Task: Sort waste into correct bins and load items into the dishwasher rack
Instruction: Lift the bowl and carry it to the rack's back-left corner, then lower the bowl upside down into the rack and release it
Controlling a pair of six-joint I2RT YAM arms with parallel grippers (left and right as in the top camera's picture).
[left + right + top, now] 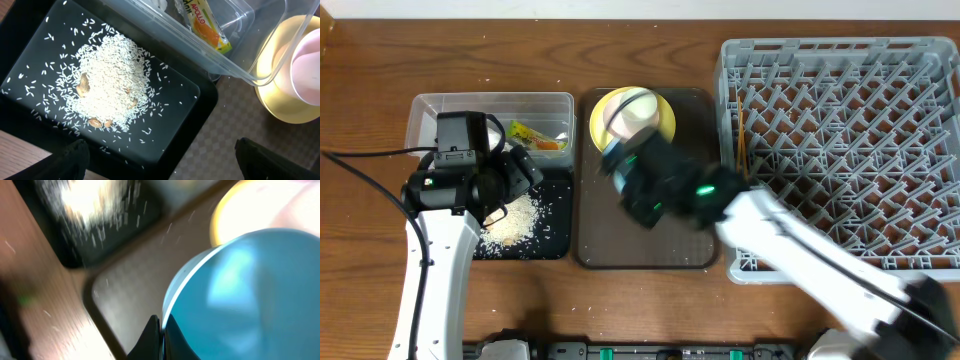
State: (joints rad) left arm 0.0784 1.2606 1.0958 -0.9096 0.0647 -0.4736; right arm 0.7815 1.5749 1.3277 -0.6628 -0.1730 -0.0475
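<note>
Right jaws clench the light-blue bowl (240, 295) by its rim; the bowl extends toward 2 o'clock. Left jaws (released) hover over rice scraps (110, 80).

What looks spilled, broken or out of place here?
Only the rice: heaped in the black tray, loose grains scattered around the heap, a few brownish bits mixed in. A few specks seem to lie on the brown tray beside it. Nothing looks broken.
</note>
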